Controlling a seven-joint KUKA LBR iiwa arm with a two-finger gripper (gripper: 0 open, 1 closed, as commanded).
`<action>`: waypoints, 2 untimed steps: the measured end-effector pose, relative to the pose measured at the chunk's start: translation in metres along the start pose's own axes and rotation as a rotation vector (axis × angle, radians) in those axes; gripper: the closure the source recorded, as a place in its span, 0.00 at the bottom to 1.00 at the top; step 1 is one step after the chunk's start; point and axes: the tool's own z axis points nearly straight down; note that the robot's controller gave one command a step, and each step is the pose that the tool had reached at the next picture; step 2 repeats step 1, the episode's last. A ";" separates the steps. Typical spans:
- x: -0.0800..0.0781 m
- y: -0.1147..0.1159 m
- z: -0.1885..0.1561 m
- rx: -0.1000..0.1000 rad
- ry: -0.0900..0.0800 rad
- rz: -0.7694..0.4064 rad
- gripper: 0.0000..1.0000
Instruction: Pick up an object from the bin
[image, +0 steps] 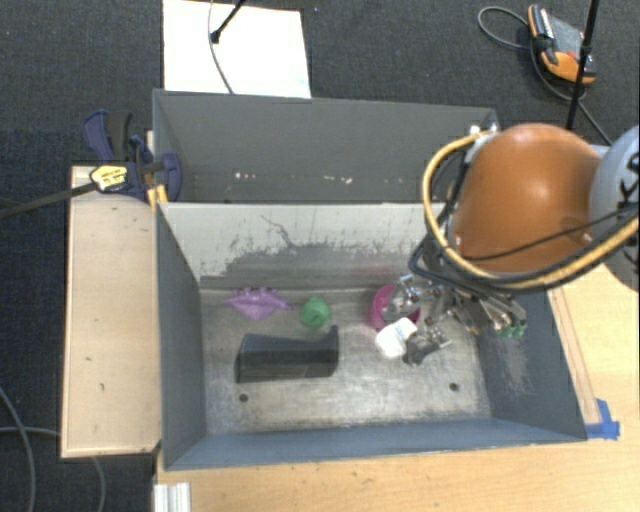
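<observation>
My gripper (432, 322) is low in the right half of the bin, under the orange wrist cover. A small white piece (392, 338) lies right at its left tip, touching or nearly touching it; I cannot tell whether it is held. A magenta rounded thing (382, 303) sits just behind the white piece, partly hidden by the gripper. To the left lie a green ball (316, 313) and a black oblong block (287, 357).
A flat purple thing (256, 301) lies near the back wall at the left. A small green bit (513, 328) shows by the right wall beside the gripper. Bare bin floor stretches along the front, below the block and gripper.
</observation>
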 end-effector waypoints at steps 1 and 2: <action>0.002 0.000 0.004 -0.003 0.008 0.000 1.00; 0.002 0.000 0.004 -0.003 0.008 0.000 1.00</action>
